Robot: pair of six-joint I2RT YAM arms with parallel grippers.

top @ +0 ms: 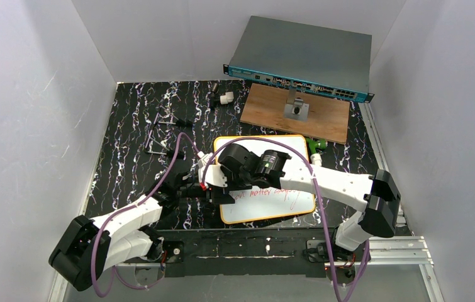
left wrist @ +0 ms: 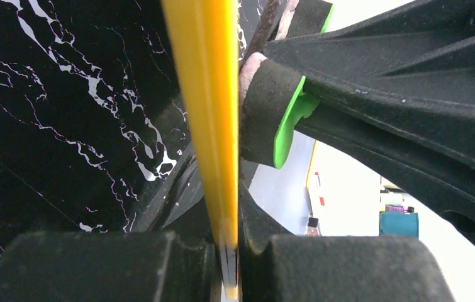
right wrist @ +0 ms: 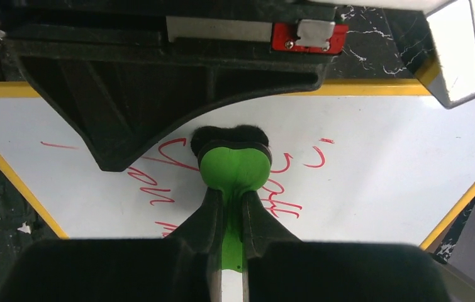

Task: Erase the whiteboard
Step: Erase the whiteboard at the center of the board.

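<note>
You are pinching the left edge of the whiteboard (top: 288, 150) with your left hand (left wrist: 222, 214). Its fingers are sitting shut on the thin yellow rim (left wrist: 206, 94), with the black marbled surface (top: 134, 138) showing just beyond. The whiteboard is being held up over the middle of the surface, toward the near edge, turned a little off square.

It is looking like a thin, stiff, light panel with a slick face. I am judging that it is going to shift under any sideways rub unless it is pinned. The rim is the sensible place to be taking it, since the face is offering nothing to grip and a pinch there is leaving the writing uncovered. Be holding it firmly without twisting, as a thin board may be tilting or flexing at that edge.

Moving right, red handwriting (right wrist: 279, 189) is running across the near half of the face. Your right hand (right wrist: 233, 198) is clamping narrow on a small eraser (right wrist: 234, 165), green back up and dark felt down. The felt is appearing to touch the whiteboard among the red letters, just beside the left hand. The far part of the face is showing plain white.
</note>
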